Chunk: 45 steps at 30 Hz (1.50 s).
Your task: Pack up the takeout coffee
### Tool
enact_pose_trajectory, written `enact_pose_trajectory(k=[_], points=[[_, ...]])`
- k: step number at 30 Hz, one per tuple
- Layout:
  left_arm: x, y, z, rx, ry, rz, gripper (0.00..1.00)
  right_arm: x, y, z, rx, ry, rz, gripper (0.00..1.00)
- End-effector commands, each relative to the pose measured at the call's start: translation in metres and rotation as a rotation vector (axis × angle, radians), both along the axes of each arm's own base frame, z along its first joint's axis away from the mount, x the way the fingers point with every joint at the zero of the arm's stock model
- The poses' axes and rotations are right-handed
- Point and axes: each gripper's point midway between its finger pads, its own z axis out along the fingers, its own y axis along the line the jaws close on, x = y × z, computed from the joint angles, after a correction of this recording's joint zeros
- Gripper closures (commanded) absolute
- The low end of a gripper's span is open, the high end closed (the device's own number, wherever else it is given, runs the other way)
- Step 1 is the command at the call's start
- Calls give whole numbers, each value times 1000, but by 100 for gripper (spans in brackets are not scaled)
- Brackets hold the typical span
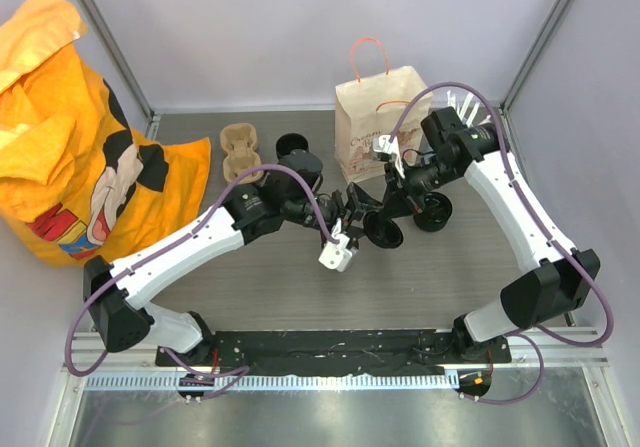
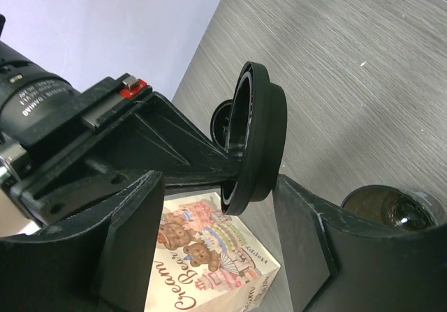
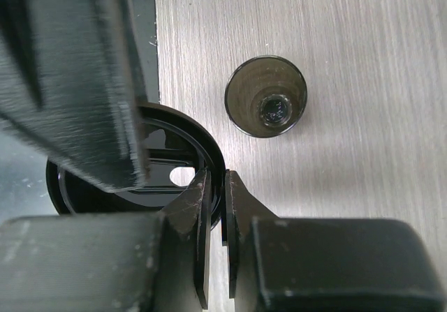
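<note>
Both arms angled inward, right gripper [image 3: 216,183] pinches the lid [image 2: 262,137] rim – left gripper [image 2: 216,186] part-open astride it

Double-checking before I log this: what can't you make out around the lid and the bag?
- Whether the left claw touches the lid: left wrist view, the lid's rim overlaps one finger; too small from above.
- Inside of the paper bag: top view, its front face hides it.
- Straws: top view, mostly behind the right arm.
- Lid's far half: right wrist view, covered by the left claw's finger.
</note>
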Motion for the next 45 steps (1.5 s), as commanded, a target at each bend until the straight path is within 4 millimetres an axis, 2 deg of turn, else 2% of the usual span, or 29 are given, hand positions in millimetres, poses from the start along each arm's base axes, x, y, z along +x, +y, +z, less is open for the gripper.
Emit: enact_pose_trajectory(k=[1, 8, 11, 17, 28, 29, 31, 33, 34, 38, 41, 45], points=[[-3, -6, 18, -58, -6, -11, 32, -34, -3, 16, 43, 21, 68, 89], [-12, -4, 12, -52, 21, -24, 32, -40, -2, 22, 84, -28, 118, 89], [-13, -4, 11, -49, 28, -27, 39, -40, 0, 23, 94, -27, 123, 90], [-16, -7, 12, -51, 33, -32, 59, -39, 0, 24, 97, -35, 128, 90], [-18, -8, 9, -41, 38, -26, 89, -35, -1, 27, 88, -50, 120, 90], [-18, -8, 10, -42, 38, -24, 95, -34, -1, 28, 85, -50, 114, 85], [-17, -7, 7, -35, 44, -13, 99, -30, -2, 32, 86, -70, 102, 79], [-15, -6, 6, -31, 48, 2, 100, -23, -5, 37, 89, -77, 68, 70], [-15, -5, 6, -28, 59, 9, 100, -21, -7, 40, 90, -92, 58, 63], [-11, -4, 3, -17, 84, 47, 100, -5, -15, 50, 98, -141, -18, 46], [-2, -2, 1, -3, 116, 123, 100, 11, -25, 55, 84, -170, -106, 39], [17, 5, 2, 43, 189, 282, 100, 31, -46, 64, 72, -216, -238, 36]])
